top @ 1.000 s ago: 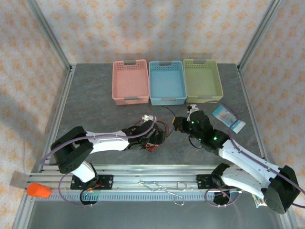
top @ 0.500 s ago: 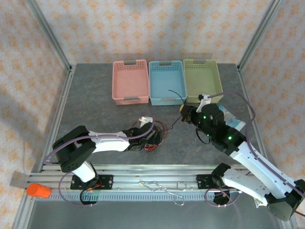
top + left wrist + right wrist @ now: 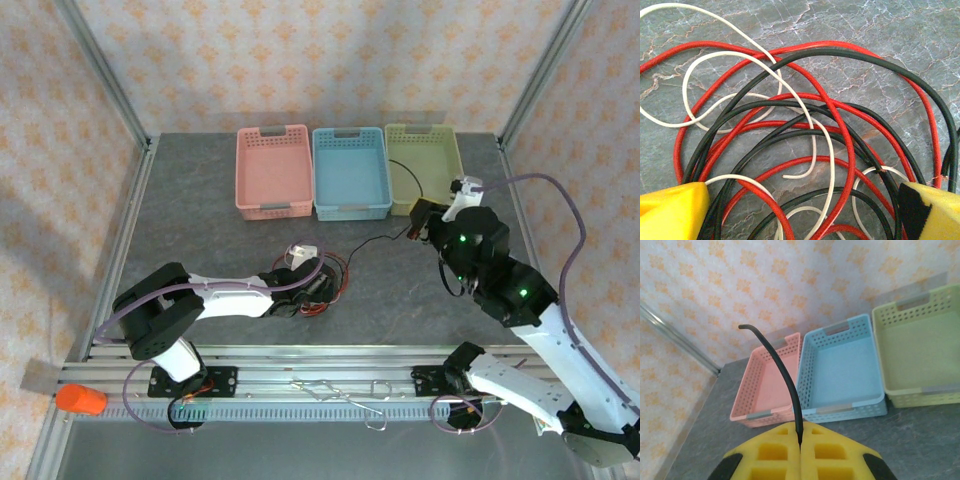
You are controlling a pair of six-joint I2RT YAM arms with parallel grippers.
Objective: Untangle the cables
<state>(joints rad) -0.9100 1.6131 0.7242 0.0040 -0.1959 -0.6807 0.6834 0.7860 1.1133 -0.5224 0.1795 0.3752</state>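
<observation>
Near the front of the grey stone-patterned table [image 3: 200,220], left of centre: the cables [image 3: 336,270], a heap of red, black and white loops crossing over one another. Directly over that heap, the left gripper [image 3: 800,212], its yellow fingers [image 3: 671,212] spread wide apart with the wires lying between them, nothing clamped. Seen close from the left wrist: loops flat on the stone, a loose white end in their midst. Further right, just in front of the green basket [image 3: 425,168], the right gripper [image 3: 800,450], its yellow pads [image 3: 765,460] pressed together on a single black cable [image 3: 781,369]. From the heap to those pads, that black cable strung across the table, its free end curving up past the fingertips. Along the far edge, side by side: pink basket [image 3: 273,172], blue basket [image 3: 350,172], then the green one.
</observation>
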